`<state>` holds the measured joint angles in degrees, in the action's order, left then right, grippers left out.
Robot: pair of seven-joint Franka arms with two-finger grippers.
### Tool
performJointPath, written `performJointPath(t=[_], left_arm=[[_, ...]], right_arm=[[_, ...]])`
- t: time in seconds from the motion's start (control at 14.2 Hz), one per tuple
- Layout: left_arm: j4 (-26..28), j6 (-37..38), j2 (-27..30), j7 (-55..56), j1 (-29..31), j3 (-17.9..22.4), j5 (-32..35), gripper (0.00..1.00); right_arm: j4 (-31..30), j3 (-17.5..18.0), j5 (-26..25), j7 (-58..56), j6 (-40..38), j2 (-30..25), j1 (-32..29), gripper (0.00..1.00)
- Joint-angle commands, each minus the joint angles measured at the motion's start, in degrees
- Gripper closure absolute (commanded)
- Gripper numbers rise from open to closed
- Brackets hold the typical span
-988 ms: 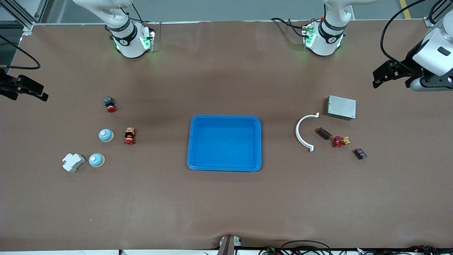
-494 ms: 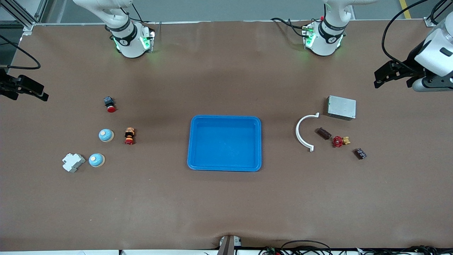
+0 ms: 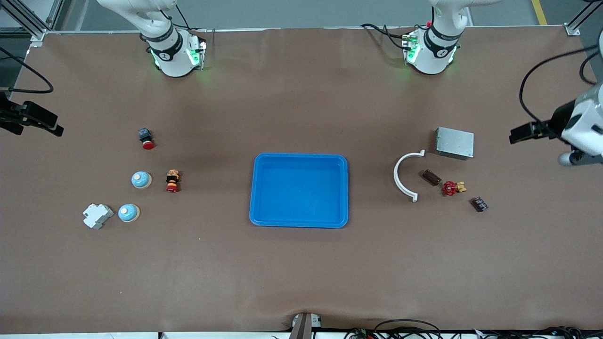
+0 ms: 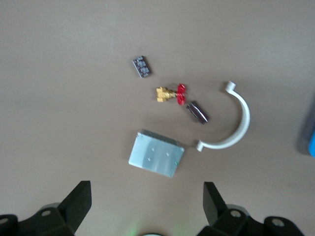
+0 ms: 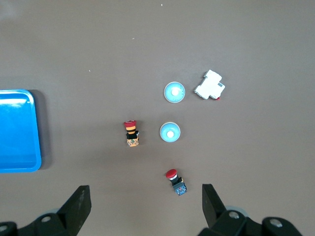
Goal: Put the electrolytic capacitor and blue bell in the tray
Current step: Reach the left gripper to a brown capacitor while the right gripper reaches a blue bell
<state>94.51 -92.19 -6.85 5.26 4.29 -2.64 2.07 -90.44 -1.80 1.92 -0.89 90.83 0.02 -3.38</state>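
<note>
The blue tray (image 3: 299, 190) is sitting empty at frame centre. The capacitor (image 3: 431, 177) is lying right of it, two blue bells (image 3: 141, 180) left. The left gripper (image 4: 147, 209) and right gripper (image 5: 146, 206) are hovering with jaws wide and empty.

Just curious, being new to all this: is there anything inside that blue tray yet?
No. The tray holds nothing; its whole blue floor shows in the front view. The right wrist view shows only part of it, also bare. Nothing covers it.

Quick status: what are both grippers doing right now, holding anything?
Left gripper: open, empty, up over the grey box.
Right gripper: open, empty, up near the red buttons.
</note>
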Motion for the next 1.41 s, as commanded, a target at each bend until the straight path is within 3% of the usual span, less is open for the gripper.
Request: performJointPath(t=[0.0, 0.28, 0.63, 1.2, 1.34], left_arm=[[5.49, -7.18, -1.06, 0.44, 1.24, -0.17, 1.09, 0.00], [16.83, -25.55, -3.07, 0.45, 4.67, -0.26, 1.18, 0.05], [18.34, -36.55, -11.51, 6.66, 4.85, -0.34, 1.09, 0.02], [21.24, -56.94, -22.14, 13.81, 4.76, -0.26, 1.09, 0.10], [21.16, -58.63, -23.47, 13.81, 4.76, -0.17, 1.27, 0.18]], right_arm=[[-7.44, 0.31, 0.89, 0.36, 4.69, -3.08, -1.88, 0.00], [-18.88, 0.31, 0.80, 0.27, 16.37, -4.50, -1.98, 0.00], [-23.99, 0.31, 0.71, 0.27, 28.33, 0.93, -1.98, 0.00], [-24.35, 0.31, 0.71, 0.18, 41.88, 15.08, -2.42, 0.00], [-21.38, 0.22, 0.45, 0.18, 42.86, 19.21, -2.59, 0.00]])
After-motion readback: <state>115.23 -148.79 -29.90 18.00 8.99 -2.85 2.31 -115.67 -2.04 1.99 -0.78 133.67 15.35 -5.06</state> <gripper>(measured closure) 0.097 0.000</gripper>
